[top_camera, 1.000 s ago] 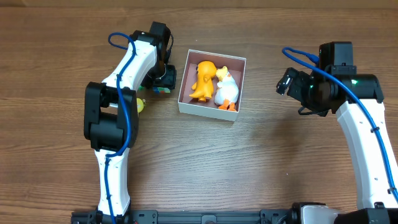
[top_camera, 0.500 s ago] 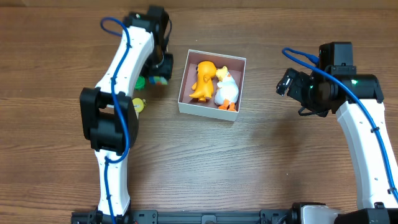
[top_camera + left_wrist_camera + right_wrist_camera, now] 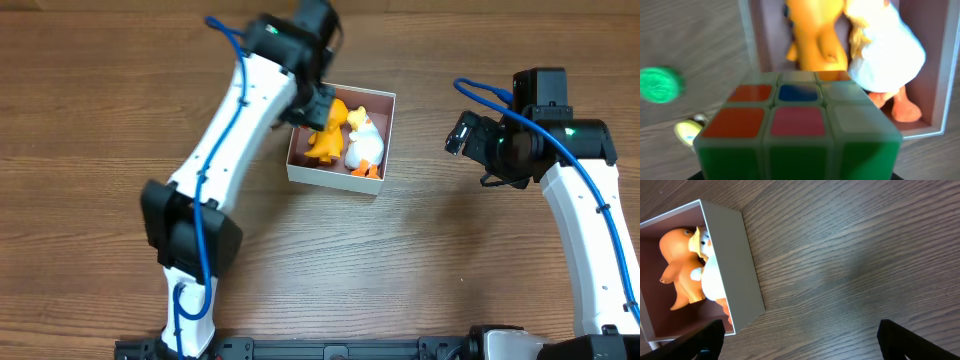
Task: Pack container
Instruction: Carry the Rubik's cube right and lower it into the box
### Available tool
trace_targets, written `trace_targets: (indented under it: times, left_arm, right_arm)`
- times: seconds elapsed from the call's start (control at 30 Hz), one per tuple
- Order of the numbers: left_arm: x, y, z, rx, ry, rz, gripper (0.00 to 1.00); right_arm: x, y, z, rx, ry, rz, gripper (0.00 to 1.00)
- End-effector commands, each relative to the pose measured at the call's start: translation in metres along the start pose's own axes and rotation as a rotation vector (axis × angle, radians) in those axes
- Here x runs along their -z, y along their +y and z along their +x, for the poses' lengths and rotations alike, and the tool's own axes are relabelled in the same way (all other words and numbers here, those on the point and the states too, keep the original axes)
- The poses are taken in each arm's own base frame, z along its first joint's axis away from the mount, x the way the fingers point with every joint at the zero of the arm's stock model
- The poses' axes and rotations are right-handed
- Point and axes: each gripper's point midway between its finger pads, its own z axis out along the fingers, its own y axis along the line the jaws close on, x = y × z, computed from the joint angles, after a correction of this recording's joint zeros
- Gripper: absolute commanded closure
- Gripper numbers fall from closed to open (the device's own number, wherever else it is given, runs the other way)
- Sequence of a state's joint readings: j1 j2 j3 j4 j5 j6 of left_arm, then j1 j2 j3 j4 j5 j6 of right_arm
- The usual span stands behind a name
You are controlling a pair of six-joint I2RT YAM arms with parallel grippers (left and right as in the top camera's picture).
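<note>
The container (image 3: 335, 177), a shallow white box with a pinkish-brown inside, sits at the table's middle back. In it an orange toy animal (image 3: 327, 128) and a white duck (image 3: 365, 147) lie side by side. My left gripper (image 3: 312, 103) hangs over the box's left wall, shut on a colour puzzle cube (image 3: 797, 125). The cube fills the lower part of the left wrist view, with the box (image 3: 751, 35) just beyond it. My right gripper (image 3: 462, 132) is open and empty, right of the box (image 3: 735, 265) and apart from it.
In the left wrist view a green round disc (image 3: 660, 85) and a small yellow object (image 3: 687, 131) lie on the wood left of the box. The overhead view hides both under my left arm. Bare wood lies under my right gripper (image 3: 800, 345).
My left arm has swung right, carrying the cube from left of the box to over its left wall. The right arm has not moved.
</note>
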State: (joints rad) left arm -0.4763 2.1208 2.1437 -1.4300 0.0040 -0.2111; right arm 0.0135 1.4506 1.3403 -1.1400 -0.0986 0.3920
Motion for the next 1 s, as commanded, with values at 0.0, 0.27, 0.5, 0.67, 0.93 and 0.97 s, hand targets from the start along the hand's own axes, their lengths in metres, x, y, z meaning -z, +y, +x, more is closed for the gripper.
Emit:
trace_targets:
  times: [0.0, 0.27, 0.5, 0.67, 0.93, 0.97]
  left_arm:
    - [-0.034, -0.014, 0.017, 0.039, 0.065, -0.023, 0.61]
    - [-0.070, -0.009, 0.033, 0.064, 0.105, -0.063, 0.57]
    - [-0.080, -0.003, 0.039, 0.096, 0.118, -0.091, 0.45]
    - [-0.063, -0.008, 0.025, 0.098, 0.075, -0.072, 0.02]
    - [0.007, -0.013, 0.000, 0.094, -0.024, -0.049, 0.03]
    - [0.016, -0.012, -0.001, 0.092, -0.033, -0.051, 0.03]
  right_arm:
    - [0.006, 0.000, -0.004, 0.005, -0.027, 0.000, 0.00]
    - [0.006, 0.000, -0.004, 0.004, -0.027, 0.000, 0.00]
    - [0.006, 0.000, -0.005, 0.004, -0.028, 0.000, 0.00]
    - [0.006, 0.000, -0.003, 0.004, -0.023, 0.002, 0.00]
    - [0.006, -0.002, -0.001, 0.003, -0.013, 0.007, 0.00]
    - [0.006, -0.002, -0.001, 0.003, -0.012, 0.008, 0.00]
